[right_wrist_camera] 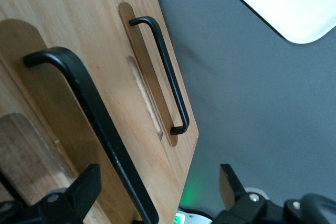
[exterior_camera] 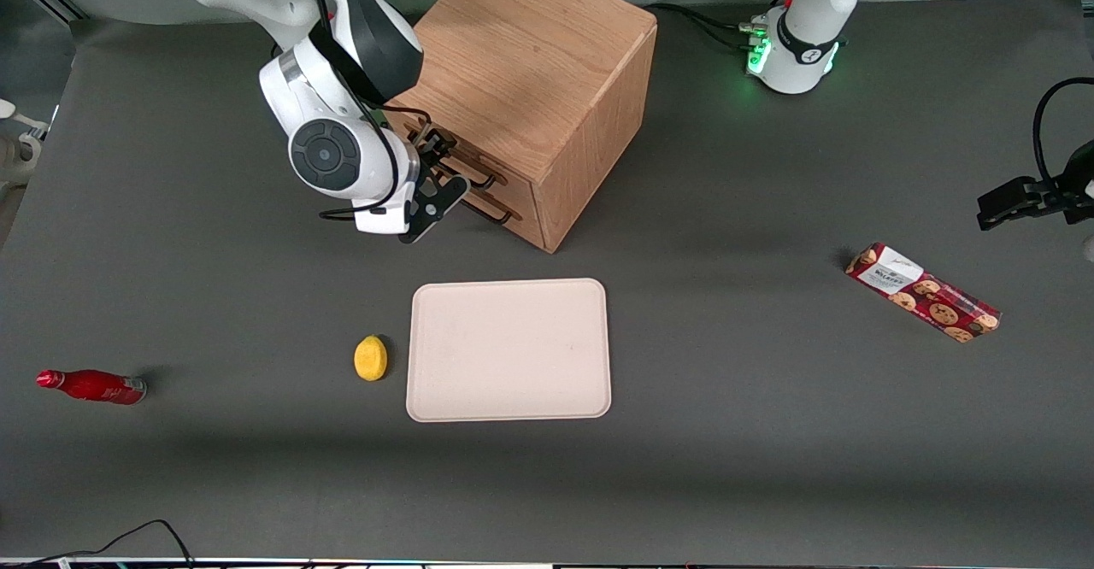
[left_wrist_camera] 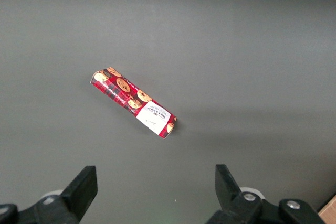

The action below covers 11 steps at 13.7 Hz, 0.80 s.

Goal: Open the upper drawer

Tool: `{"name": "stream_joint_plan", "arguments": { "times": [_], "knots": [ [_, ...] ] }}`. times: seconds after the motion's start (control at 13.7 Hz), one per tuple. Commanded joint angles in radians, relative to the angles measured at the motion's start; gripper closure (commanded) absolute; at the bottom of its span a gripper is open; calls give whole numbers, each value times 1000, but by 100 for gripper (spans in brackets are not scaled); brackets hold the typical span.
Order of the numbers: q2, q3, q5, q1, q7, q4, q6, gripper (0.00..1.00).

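Two black fingers (right_wrist_camera: 84, 190) of my gripper (right_wrist_camera: 157, 192) spread apart, straddling thin dark bar handle (right_wrist_camera: 89, 124) of light oak upper drawer (exterior_camera: 444, 152), drawer shut

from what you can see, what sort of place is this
Probably a robot lab tabletop: a grey mat-covered table, staged props like the wooden cabinet and cookie pack, and the open end effector at the upper drawer.

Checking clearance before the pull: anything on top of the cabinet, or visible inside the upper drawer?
Nothing sits on the cabinet top. The upper drawer looks shut, so its inside is hidden. The gripper is open at its handle, with the bar between the fingers.
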Motion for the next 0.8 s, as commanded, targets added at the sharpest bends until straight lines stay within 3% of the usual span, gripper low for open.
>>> {"name": "stream_joint_plan", "arguments": {
  "times": [0.0,0.73],
  "knots": [
    [1,1,21,-3,-29,-6,15,0],
    [20,1,24,-9,-30,-33,61,0]
  ]
}}
